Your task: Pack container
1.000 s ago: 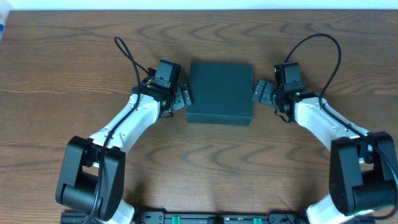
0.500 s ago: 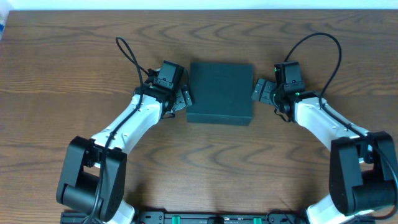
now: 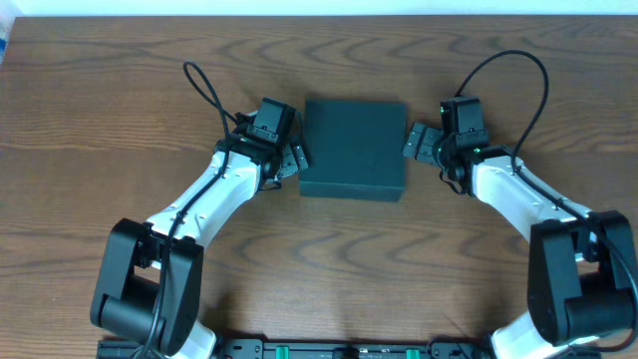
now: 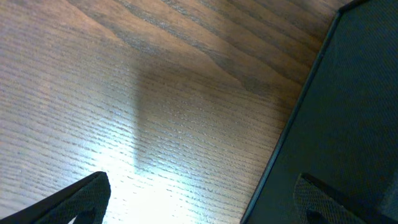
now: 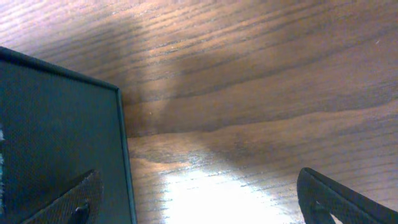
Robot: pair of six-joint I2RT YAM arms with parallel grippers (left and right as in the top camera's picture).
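Container (image 3: 353, 148), closed, centre frame on the bench (image 3: 100, 120); left hand (image 3: 296, 158) and right hand (image 3: 412, 143) flank its sides, arms angled inward, both released, fingers spread wide.

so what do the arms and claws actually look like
Both arms match: white tubular links between chunky black joint housings, with a black cable looping off each wrist. The left claw and right claw are black two-finger units; the wrist views show dark textured fingers.
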